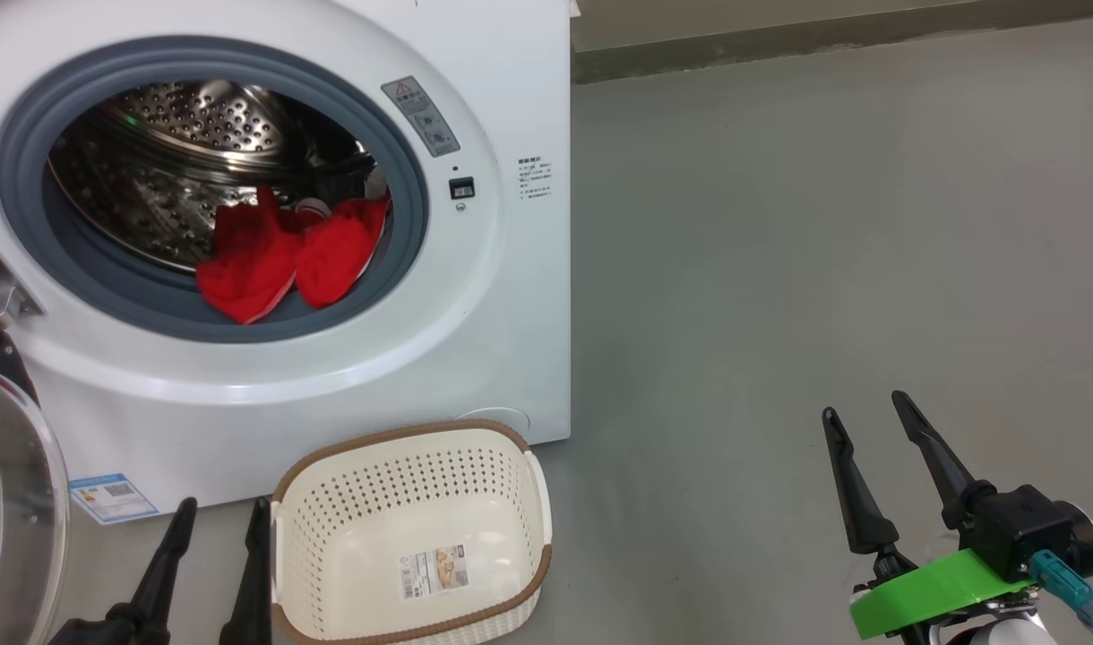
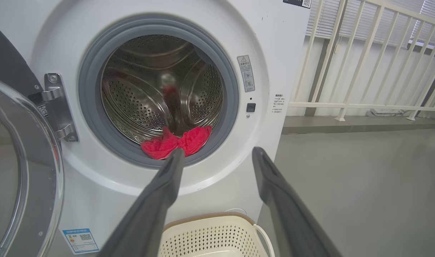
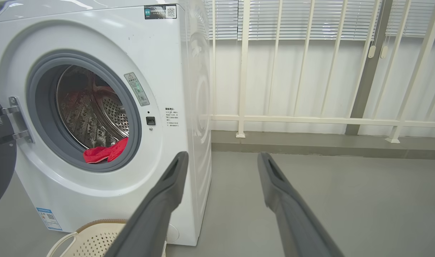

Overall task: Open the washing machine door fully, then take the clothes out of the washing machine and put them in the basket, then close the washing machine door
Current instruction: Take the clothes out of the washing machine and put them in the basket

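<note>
Overhead, sticker (image 1: pixel 434 571) in basket (image 1: pixel 349 511), perhaps barcoded.

The right pincer (image 3: pixel 221 157) gapes beside the washing machine (image 3: pixel 160 57), red clothes (image 3: pixel 104 153) lying at its drum's lip.

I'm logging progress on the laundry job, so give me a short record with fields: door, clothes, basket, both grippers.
door: swung open on the machine's left
clothes: red, heaped at the drum's front edge, inside the machine
basket: on the floor before the machine, no clothes in it
left gripper: open, empty, beside the basket
right gripper: open, empty, over bare floor right of the machine
steps left: unload clothes, close door
</note>
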You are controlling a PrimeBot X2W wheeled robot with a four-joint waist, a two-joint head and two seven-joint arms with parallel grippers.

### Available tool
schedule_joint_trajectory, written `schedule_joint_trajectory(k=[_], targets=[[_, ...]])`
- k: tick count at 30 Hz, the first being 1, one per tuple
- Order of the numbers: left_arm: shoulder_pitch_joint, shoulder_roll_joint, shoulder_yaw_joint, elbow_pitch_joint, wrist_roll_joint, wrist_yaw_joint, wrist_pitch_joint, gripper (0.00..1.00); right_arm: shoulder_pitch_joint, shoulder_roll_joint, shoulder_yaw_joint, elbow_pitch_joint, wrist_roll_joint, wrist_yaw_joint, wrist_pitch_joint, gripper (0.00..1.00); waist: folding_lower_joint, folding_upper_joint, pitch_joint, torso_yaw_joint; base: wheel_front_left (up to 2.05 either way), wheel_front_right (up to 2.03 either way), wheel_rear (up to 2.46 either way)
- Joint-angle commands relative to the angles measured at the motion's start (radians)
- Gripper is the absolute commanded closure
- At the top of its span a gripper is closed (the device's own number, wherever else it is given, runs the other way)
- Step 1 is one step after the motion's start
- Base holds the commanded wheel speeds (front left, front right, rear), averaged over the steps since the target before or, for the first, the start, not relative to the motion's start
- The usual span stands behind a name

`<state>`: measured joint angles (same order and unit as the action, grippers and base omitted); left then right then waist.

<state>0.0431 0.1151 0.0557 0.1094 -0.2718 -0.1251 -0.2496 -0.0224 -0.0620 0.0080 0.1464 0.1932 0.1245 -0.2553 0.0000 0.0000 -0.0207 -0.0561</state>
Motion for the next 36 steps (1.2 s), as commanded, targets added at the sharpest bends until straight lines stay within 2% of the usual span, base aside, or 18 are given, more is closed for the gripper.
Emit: schedule_joint_trajectory(k=[1,20,36], targets=[[-0.029,0.017,0.039,-0.018,0.01,-0.005,-0.012,0.0,-0.026,-0.015,0.019,-0.021,0.003,0.006,-0.006,0.0,0.0,0.0,0.002,0.001,0.68,-0.68,0.0],[-0.035,0.012,0.043,-0.023,-0.004,-0.005,-0.012,0.0,-0.029,-0.019,0.031,-0.009,0.007,0.006,-0.006,0.0,0.0,0.0,0.004,0.003,1.39,-1.39,0.0],[-0.035,0.006,0.053,-0.007,-0.005,-0.005,-0.012,0.0,-0.031,-0.018,0.034,-0.005,0.006,0.006,-0.006,0.0,0.0,0.0,-0.004,0.0,0.18,-0.18,0.0]])
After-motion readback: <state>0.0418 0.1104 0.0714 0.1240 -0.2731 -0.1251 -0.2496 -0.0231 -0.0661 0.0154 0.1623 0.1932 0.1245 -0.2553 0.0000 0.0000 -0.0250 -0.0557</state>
